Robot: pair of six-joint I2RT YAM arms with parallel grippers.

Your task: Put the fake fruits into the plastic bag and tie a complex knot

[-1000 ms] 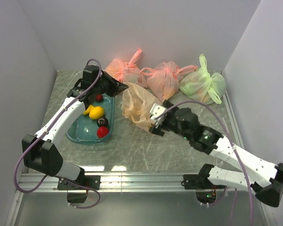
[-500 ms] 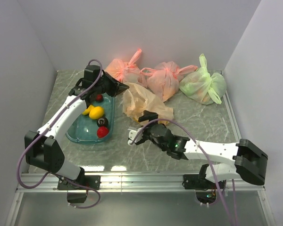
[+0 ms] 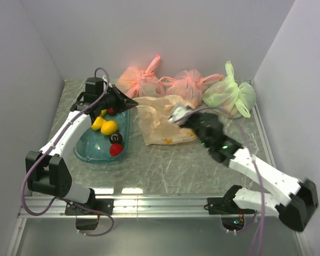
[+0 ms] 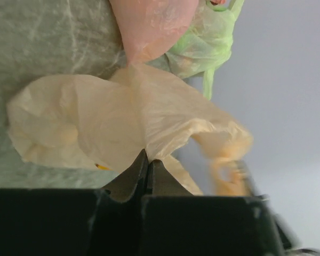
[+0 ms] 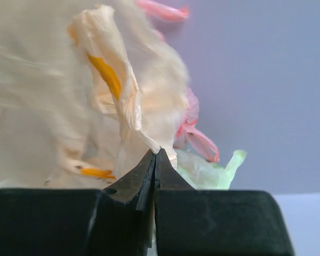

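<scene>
**Both pincers shut on the bag, fruits in tray**

Left arm (image 3: 69, 130) reaches far along the left side, over the tray (image 3: 88, 152). The tray sits on the tabletop (image 3: 202, 160) at left, mid-depth. The fruits (image 3: 110, 127) lie inside it: two yellow ones side by side, a dark ball near them, a red one at the near end, and a small red one at the far end partly hidden by the arm.

The left pincer (image 4: 148, 161) is at the tray's far right corner. Its jaws are fully closed, with a thin fold of the bag (image 3: 160, 122) pinched at the tips; the left wrist view shows the film rising straight out of the closed tips.

The bag is over the middle of the tabletop, just right of the tray. It is pulled out wide between the two pincers, with most of it hanging in the air. The left corner is lifted to the left pincer. Yellow prints show on its near edge.

The right pincer (image 5: 155, 154) is at the bag's far right edge. Its jaws are closed tight on a bunched strip of the bag. The right arm (image 3: 256, 170) comes in from the near right and is blurred.

Far row, behind the bag: two pink bags (image 3: 140, 80) (image 3: 184, 88), both knotted, then a green bag (image 3: 229, 96) at far right. The right-hand pink bag touches the green one.
</scene>
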